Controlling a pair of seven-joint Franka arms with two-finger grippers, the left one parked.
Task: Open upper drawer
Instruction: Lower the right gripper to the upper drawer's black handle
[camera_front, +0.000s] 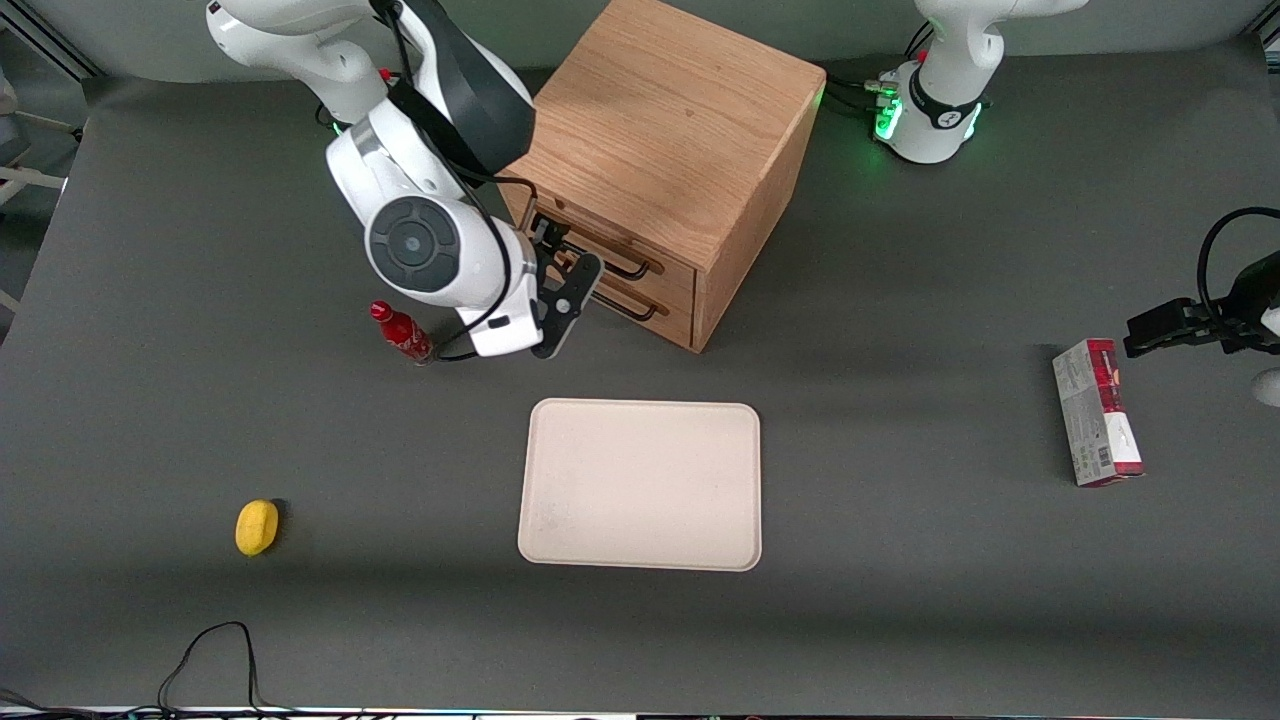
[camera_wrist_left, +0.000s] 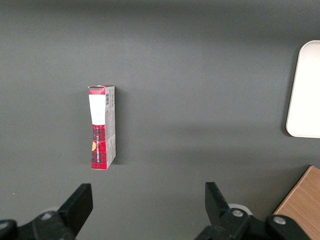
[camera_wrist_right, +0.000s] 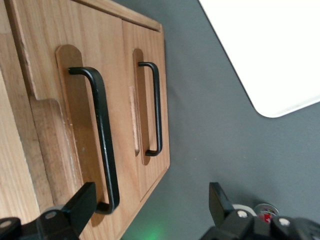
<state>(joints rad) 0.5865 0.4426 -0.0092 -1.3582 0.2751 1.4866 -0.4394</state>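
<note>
The oak cabinet (camera_front: 665, 120) stands at the back of the table, its two drawers one above the other. The upper drawer (camera_front: 672, 280) (camera_wrist_right: 112, 60) is shut, with a long black bar handle (camera_front: 615, 262) (camera_wrist_right: 102, 140) across its front. The lower drawer's handle (camera_wrist_right: 155, 110) sits just beneath it. My right gripper (camera_front: 565, 265) (camera_wrist_right: 150, 202) is open, right in front of the drawers at the end of the handles toward the working arm. One finger (camera_wrist_right: 82, 205) is beside the end of the upper handle without touching it. Nothing is between the fingers.
A cream tray (camera_front: 640, 485) (camera_wrist_right: 270, 50) lies nearer the front camera than the cabinet. A small red bottle (camera_front: 400, 332) lies just beside my wrist. A yellow lemon (camera_front: 257, 526) lies toward the working arm's end. A red-and-white box (camera_front: 1097, 410) (camera_wrist_left: 102, 127) lies toward the parked arm's end.
</note>
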